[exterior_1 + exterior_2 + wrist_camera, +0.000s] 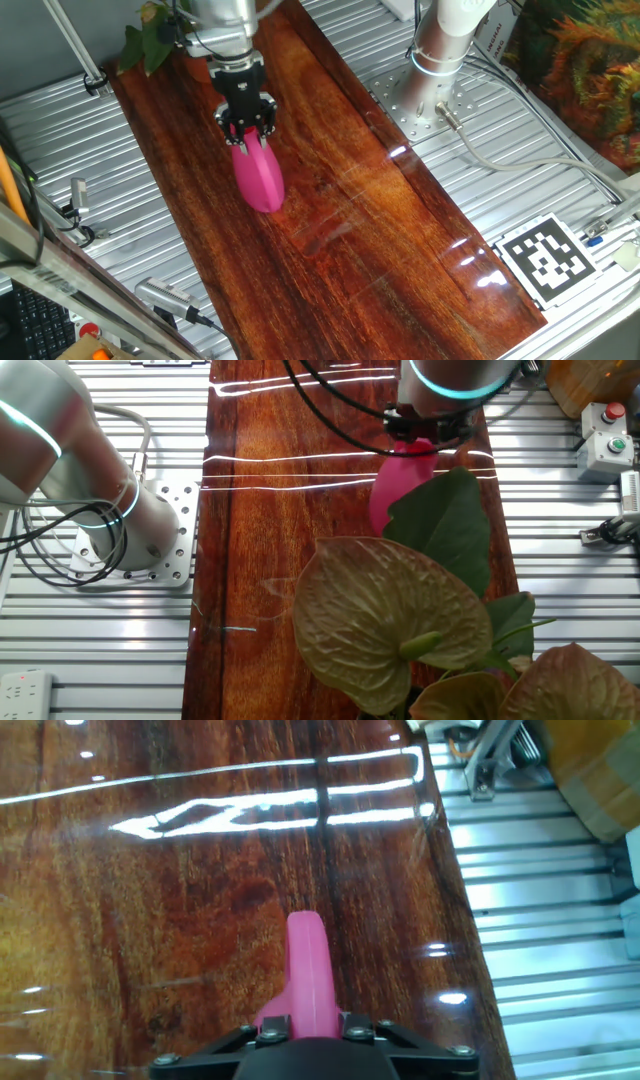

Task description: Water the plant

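My gripper (247, 128) is shut on the pink watering can (258, 178), gripping its top part over the far left of the wooden board (400, 250). The can hangs tilted below the fingers; I cannot tell whether it touches the board. The plant (145, 40), a few broad dark-green leaves, shows at the board's far left corner, just behind the gripper. In the other fixed view the plant (445, 525) fills the foreground, with the can (398, 485) and the gripper (425, 435) right behind its leaves. In the hand view the can (308, 965) points forward from the gripper (305, 1025).
The arm's base (440, 50) stands on a metal plate right of the board. A flat printed orange-and-green picture is at the far right. A black-and-white marker tag (548, 258) lies at the right. A button box (607, 440) sits beside the board.
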`<state>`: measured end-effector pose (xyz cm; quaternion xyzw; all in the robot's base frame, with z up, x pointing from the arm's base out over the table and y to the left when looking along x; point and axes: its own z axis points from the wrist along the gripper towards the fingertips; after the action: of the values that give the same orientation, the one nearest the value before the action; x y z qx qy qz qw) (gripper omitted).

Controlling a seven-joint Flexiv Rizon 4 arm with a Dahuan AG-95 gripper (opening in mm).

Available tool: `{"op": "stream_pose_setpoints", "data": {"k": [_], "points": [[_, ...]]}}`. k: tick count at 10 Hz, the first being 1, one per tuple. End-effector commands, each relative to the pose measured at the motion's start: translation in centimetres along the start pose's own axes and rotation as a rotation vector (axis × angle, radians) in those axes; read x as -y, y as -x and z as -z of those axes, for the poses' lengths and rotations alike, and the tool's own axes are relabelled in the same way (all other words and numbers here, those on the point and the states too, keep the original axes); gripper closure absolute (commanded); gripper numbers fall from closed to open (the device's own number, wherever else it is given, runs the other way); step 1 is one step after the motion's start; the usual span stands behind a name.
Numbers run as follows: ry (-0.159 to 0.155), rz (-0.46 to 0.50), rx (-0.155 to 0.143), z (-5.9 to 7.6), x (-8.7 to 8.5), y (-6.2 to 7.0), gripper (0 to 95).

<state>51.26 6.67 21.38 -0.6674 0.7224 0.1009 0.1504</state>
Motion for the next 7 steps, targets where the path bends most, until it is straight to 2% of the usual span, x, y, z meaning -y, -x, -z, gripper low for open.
{"op": "stream_pose_setpoints", "data": {"k": [1, 2, 4, 7], "points": [[-0.008, 0.008, -0.012, 1.4, -0.2, 0.0, 95.0], [-0.005, -0.004, 0.011, 1.6, -0.2, 0.1, 95.0], [-0.001, 0.004, -0.006, 2.1, -0.1, 0.2, 95.0], [0.010, -0.004, 0.017, 2.6, 0.0, 0.3, 95.0]]}}
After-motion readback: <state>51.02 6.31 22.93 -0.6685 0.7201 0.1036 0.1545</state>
